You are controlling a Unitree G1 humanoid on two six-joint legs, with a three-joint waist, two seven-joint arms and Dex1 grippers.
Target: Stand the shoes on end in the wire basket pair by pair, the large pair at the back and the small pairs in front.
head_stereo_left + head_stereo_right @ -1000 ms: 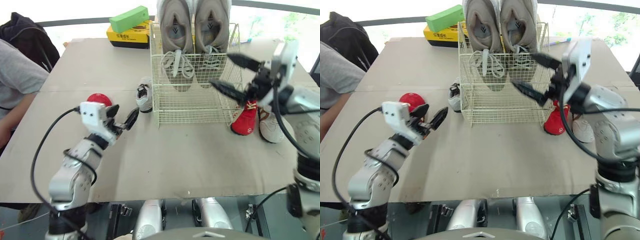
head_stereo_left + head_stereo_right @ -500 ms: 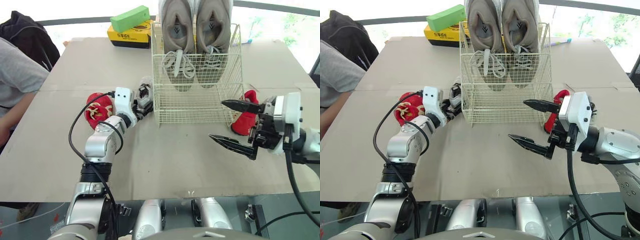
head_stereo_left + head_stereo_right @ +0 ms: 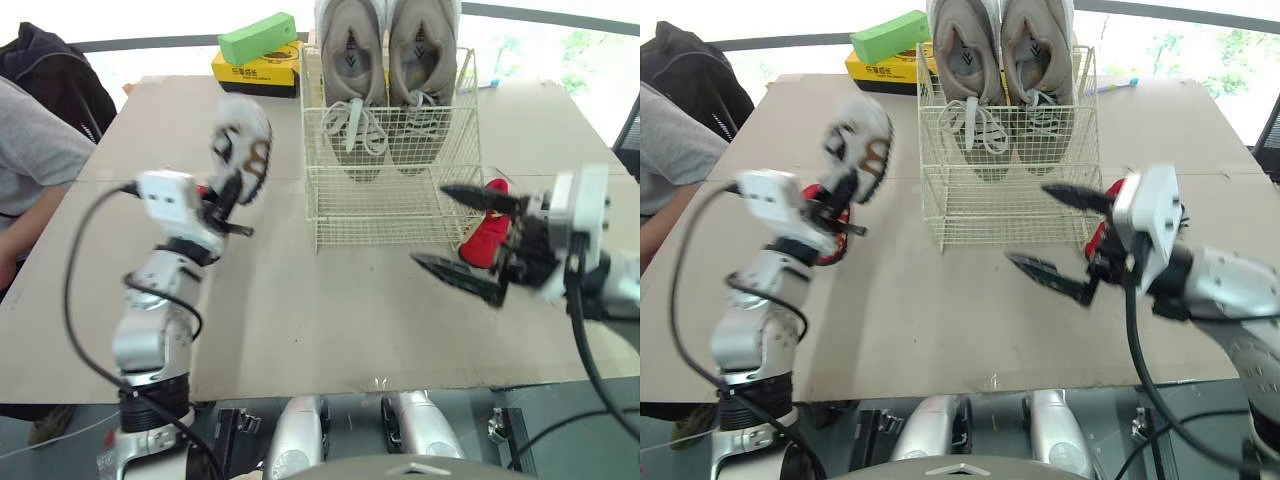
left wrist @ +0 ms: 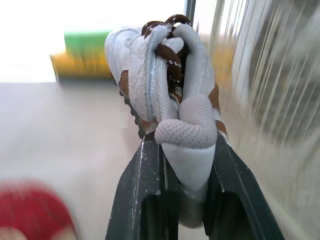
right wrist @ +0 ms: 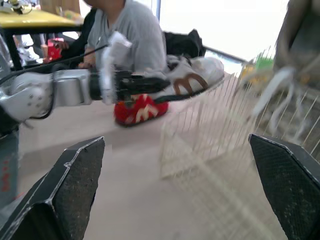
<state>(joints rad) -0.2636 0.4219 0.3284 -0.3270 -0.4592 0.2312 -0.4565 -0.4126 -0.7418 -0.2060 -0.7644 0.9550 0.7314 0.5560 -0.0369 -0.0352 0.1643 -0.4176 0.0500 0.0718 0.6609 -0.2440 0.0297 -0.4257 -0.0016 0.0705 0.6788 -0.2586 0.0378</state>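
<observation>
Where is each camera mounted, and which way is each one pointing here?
Head stereo pair: on the head, looking forward and down at the table, wire basket, left gripper and right gripper.
Left wrist: along the left gripper, shut on the small white shoe.
Right wrist: along the open right gripper, across the table toward the left gripper and a person.
Shared: that shoe appears in every view.

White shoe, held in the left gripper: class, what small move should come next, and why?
Probably swing the white shoe right, over the basket's front: the left gripper holds it raised beside the basket, the grey pair fills the back, and the front looks empty.
</observation>
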